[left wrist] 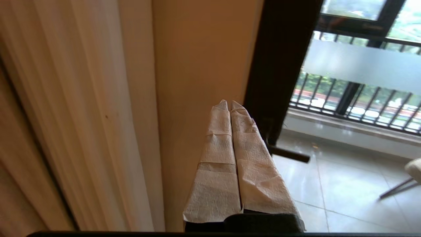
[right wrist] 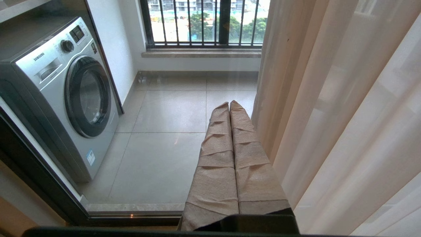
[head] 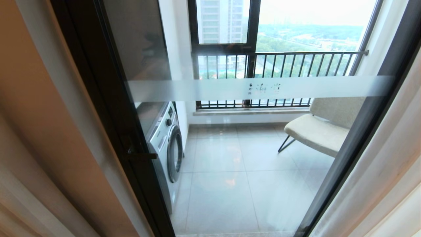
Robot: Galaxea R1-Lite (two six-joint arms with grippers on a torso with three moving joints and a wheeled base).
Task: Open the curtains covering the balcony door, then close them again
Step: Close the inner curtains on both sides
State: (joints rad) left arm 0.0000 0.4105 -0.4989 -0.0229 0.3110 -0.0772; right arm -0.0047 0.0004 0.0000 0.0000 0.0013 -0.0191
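From the head view neither arm shows, only the balcony door standing bare, its clear glass set in a dark frame and crossed by a frosted band with small characters, a small dark handle on the left frame. The curtains are drawn back to both sides of it: tan folds at the left edge, and a paler, sheerer layer hanging at the right. Through the glass you see a silver front-loading washing machine, a cream chair, the tiled floor and a barred railing under the far window. The left wrist view adds what the head misses: the left hand, its fingers wrapped in pale tape and pressed together, gripping nothing, pointing at the flat tan panel just beside the door frame, with thick vertical folds of drape to one side. The right wrist view shows the right hand likewise closed and empty, held near the sheer layer, and the Samsung badge on the washer is readable here.
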